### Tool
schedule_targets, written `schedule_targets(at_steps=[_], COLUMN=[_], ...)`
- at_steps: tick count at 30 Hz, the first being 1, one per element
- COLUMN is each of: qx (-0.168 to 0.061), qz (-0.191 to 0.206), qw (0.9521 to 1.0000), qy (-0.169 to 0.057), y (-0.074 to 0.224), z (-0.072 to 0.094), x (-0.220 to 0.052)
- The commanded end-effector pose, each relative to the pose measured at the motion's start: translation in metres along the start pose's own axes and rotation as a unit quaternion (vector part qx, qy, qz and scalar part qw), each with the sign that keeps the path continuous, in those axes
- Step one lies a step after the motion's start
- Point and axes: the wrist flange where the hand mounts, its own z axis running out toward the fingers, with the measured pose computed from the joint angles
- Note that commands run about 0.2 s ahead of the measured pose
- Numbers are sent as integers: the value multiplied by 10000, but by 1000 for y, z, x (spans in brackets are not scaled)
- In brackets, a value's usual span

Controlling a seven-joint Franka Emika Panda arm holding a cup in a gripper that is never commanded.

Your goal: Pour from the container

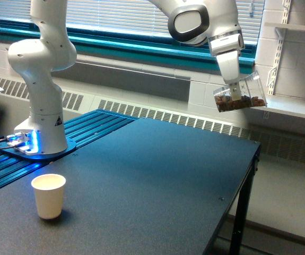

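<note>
The exterior view has the gripper [236, 87] at about one o'clock in the frame, hanging high above the dark table's [157, 175] far edge and clamped on the container [241, 94], a clear cup tipped on its side with brown nut-like pieces [237, 103] heaped along its lower wall. A white paper cup [49, 196] stands upright at eight o'clock, well apart from the container, near the arm's base [41, 139].

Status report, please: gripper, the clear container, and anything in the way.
Gripper shut on clear container, tilted, high above table's far edge. White paper cup far off. Nothing between.
</note>
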Motion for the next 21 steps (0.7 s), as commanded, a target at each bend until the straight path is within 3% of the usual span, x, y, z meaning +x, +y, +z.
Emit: schedule_targets(at_steps=[1,2,8,21], qx=[-172,-87,-66,-160], qz=[88,-21,-6,33], qw=[9998,9999,10000,9998], qy=[-94,-97,-68,104], y=[4,4,1,12], z=[6,10,10,3], x=[-4,-5,-2,6])
